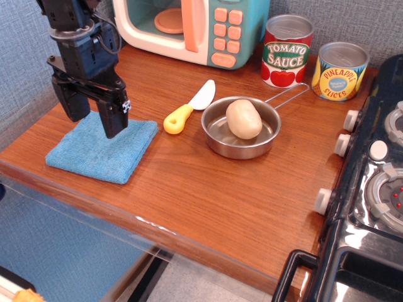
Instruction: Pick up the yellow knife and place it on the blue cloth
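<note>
A: Gripper (93, 118)?
B: Black, hanging over the blue cloth (104, 150), near its back edge. Two fingers spread with a gap between them, nothing in the gap. Can't tell if the tips touch the cloth.
A: Yellow knife (189, 107)?
B: Flat on the wooden table (208, 189), just right of the cloth, not touching it. Yellow handle toward the cloth's near corner, white blade angled up and away toward the toy microwave (192, 28). Apart from the gripper.
A: Other stuff?
B: Metal pan (217, 135) beside the blade with a potato (244, 118) in it. Tomato sauce can (287, 50) and pineapple can (340, 71) behind. Toy stove (371, 189) at the right edge
</note>
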Motion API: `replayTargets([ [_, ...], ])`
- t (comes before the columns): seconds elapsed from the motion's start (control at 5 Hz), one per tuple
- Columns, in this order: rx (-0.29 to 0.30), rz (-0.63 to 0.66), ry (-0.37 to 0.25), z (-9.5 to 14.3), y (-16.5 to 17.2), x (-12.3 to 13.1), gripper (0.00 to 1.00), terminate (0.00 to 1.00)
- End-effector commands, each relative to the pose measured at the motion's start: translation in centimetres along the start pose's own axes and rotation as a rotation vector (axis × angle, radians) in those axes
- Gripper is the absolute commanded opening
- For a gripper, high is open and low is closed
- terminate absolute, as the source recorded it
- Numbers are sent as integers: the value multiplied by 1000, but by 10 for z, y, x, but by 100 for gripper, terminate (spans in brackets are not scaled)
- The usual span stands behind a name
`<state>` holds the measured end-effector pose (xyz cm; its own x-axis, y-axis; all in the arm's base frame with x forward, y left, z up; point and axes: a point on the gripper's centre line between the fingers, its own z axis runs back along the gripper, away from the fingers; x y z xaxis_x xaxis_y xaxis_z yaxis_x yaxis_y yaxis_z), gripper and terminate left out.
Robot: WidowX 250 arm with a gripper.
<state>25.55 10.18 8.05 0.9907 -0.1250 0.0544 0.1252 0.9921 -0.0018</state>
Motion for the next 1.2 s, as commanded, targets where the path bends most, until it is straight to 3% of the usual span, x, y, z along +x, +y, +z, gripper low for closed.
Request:
replayTargets([
  [0.0,0,0,0,0,0,0,100,0],
  [0.2,-7,-30,-15,-6,-2,11,100,0],
  [0.4,-17,-1,-102,-5,-3,30,100,0],
  [0.8,16,54,-162,-19,9,86,100,0],
  [1.0,2,52,-157,-31,7,108,100,0],
])
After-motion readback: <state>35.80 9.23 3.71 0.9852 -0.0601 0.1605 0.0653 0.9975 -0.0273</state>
